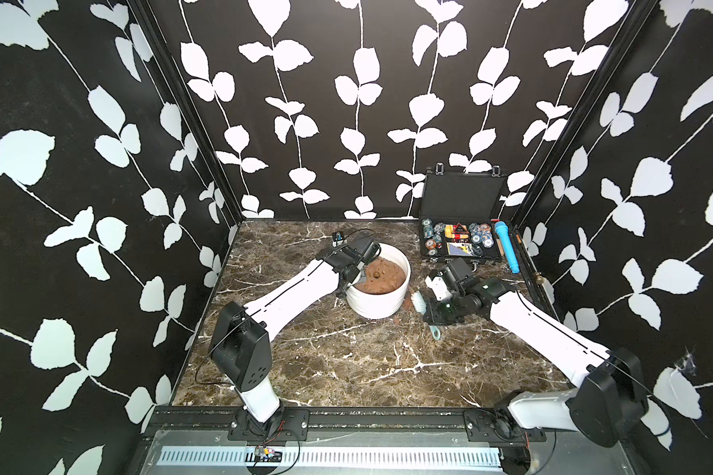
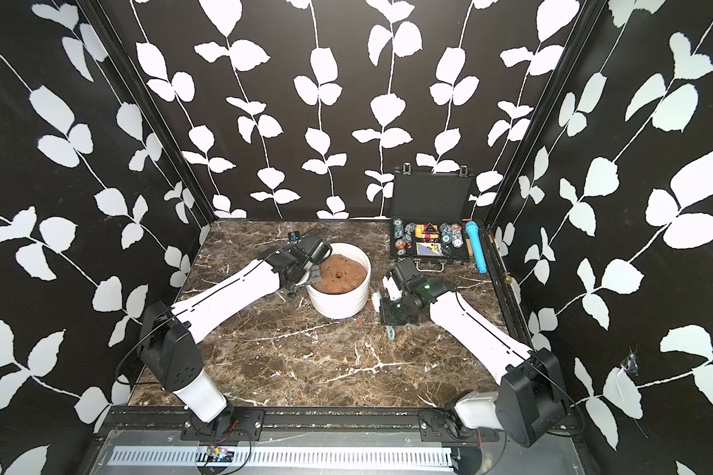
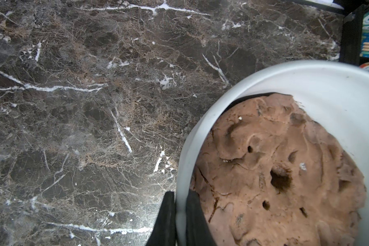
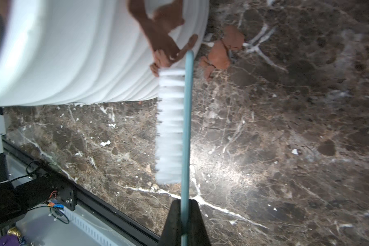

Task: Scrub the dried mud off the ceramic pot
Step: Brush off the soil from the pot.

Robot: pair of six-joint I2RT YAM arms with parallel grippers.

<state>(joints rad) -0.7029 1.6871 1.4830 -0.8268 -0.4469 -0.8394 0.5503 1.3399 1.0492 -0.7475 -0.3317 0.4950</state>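
White ceramic pot [image 1: 377, 306] stands mid-table on brown marble [image 1: 346, 370], bare tabletop in front; left gripper [image 3: 180, 194] pinches its left rim, one finger inside, one outside; right gripper [image 4: 184, 203] clamps a teal brush [image 4: 186, 127], bristles against the ribbed wall beside reddish dried mud [image 4: 158, 36]; chip case [image 1: 462, 242] sits in the far right corner.

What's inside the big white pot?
A lumpy brown mound with a dark hole in it fills the white pot. The pot's bottom is hidden under the mound, so I can't tell what lies beneath.
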